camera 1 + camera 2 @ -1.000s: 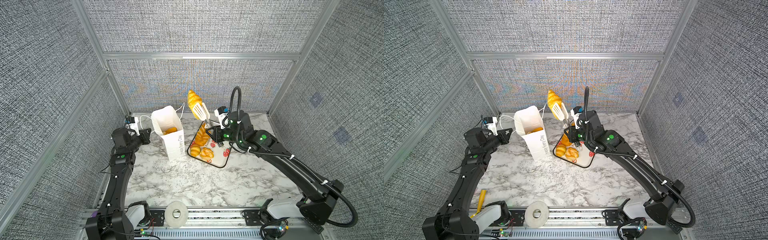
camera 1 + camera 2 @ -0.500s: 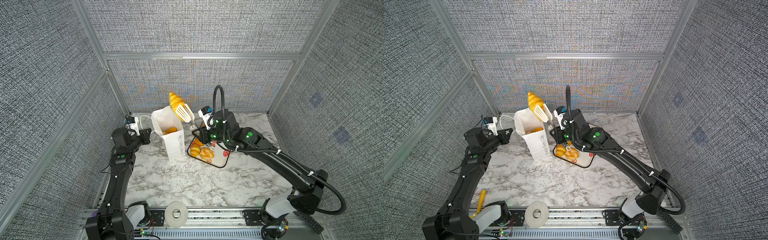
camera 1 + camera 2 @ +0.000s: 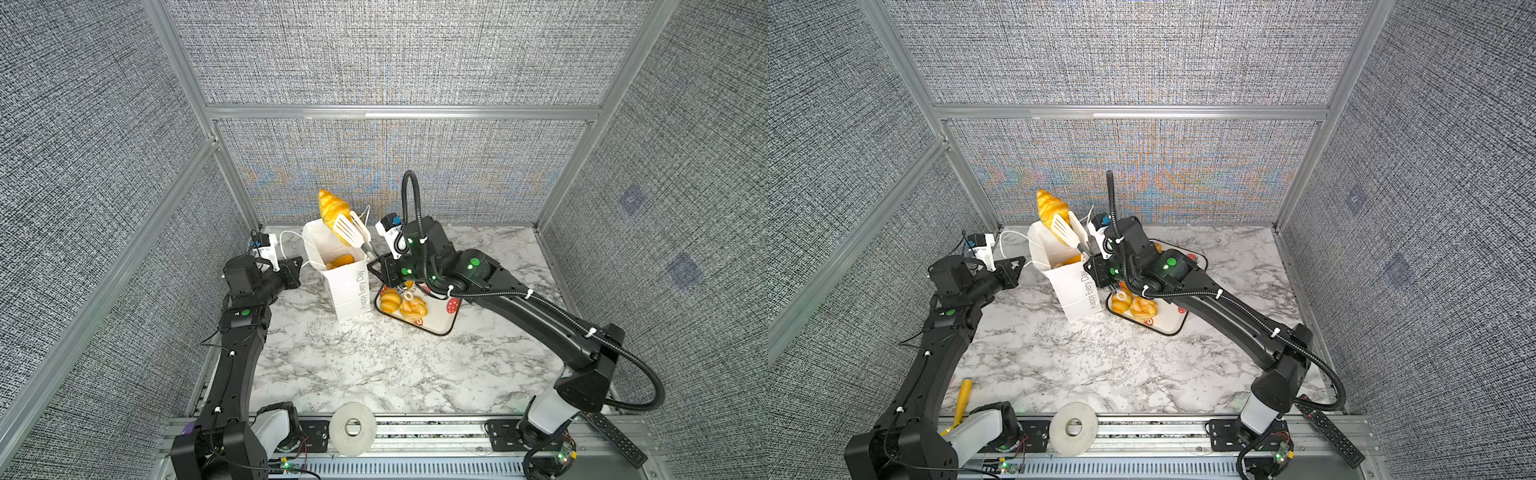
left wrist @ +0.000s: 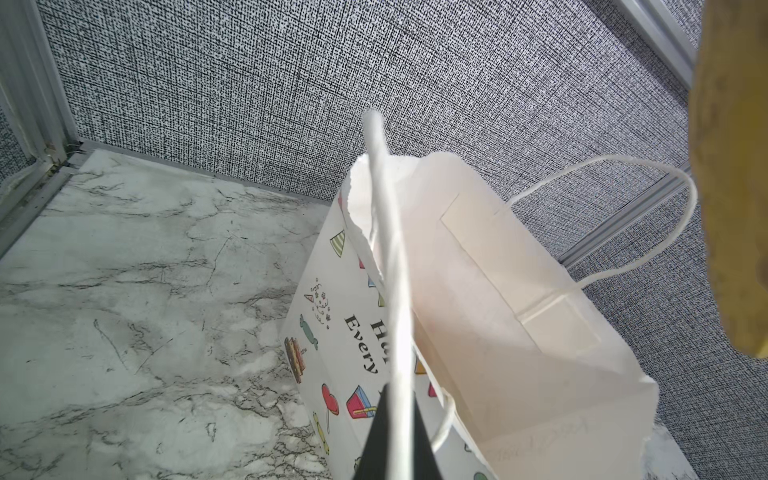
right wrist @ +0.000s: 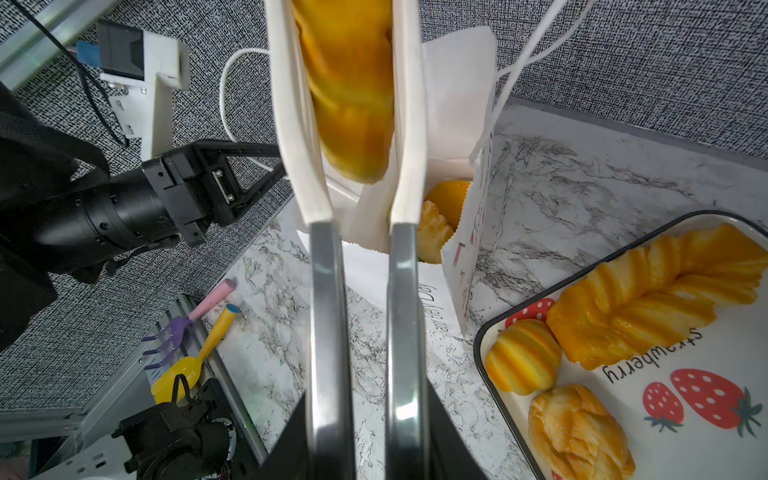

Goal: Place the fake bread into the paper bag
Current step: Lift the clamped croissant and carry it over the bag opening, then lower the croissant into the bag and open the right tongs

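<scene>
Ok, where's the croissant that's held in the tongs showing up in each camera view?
Top view: croissant pinched in white tongs, above the paper bag mouth.
Top view: same spot, above the bag.
Left wrist: blurred yellow shape close to the lens, beyond the bag's far handle.
Right wrist: between the two tong blades, over the bag.
Shared landmark: the paper bag.

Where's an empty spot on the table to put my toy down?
Biggest bare marble: between the paper bag, tray and the tape roll out front. Another patch: the back right corner behind the tray. Crowded: bag, tray and tongs bunch together.
</scene>
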`<state>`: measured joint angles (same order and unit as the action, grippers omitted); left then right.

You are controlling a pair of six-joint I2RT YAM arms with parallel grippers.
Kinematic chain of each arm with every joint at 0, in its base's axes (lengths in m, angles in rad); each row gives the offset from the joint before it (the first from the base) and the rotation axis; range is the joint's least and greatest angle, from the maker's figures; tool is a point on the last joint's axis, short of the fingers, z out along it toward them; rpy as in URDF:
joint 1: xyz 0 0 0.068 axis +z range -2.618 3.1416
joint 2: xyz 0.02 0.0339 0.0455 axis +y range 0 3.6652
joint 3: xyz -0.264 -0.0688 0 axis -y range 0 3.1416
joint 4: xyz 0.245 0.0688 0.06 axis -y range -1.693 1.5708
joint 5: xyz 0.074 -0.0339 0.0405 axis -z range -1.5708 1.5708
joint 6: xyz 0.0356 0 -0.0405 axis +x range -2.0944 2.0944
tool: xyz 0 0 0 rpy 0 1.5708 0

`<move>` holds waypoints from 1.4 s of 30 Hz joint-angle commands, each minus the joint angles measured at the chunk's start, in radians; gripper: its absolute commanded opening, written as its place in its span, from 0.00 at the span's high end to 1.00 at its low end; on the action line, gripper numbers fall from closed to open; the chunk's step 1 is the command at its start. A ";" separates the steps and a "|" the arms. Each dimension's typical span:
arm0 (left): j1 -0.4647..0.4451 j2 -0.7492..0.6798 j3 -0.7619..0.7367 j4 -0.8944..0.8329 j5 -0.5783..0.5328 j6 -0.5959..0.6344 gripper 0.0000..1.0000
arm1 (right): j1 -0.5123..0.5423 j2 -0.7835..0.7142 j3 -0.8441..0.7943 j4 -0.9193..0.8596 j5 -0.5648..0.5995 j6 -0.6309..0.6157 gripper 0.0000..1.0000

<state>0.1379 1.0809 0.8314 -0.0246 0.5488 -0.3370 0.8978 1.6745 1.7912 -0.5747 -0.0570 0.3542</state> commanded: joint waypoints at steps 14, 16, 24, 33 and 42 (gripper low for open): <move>0.000 -0.002 0.001 0.011 0.004 0.007 1.00 | 0.003 0.128 0.091 -0.008 -0.028 0.027 0.68; 0.000 -0.002 0.001 0.011 0.004 0.007 1.00 | 0.002 0.133 0.091 -0.010 -0.029 0.028 0.68; 0.001 0.000 0.001 0.009 0.003 0.007 1.00 | 0.007 0.144 0.086 0.005 -0.055 0.036 0.66; 0.000 0.003 0.002 0.009 0.004 0.006 1.00 | 0.009 0.151 0.083 0.002 -0.050 0.036 0.57; 0.000 0.002 0.002 0.009 0.004 0.006 1.00 | 0.009 0.146 0.089 -0.003 -0.047 0.036 0.49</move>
<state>0.1379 1.0813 0.8314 -0.0246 0.5488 -0.3370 0.9043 1.8271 1.8721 -0.6029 -0.1081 0.3870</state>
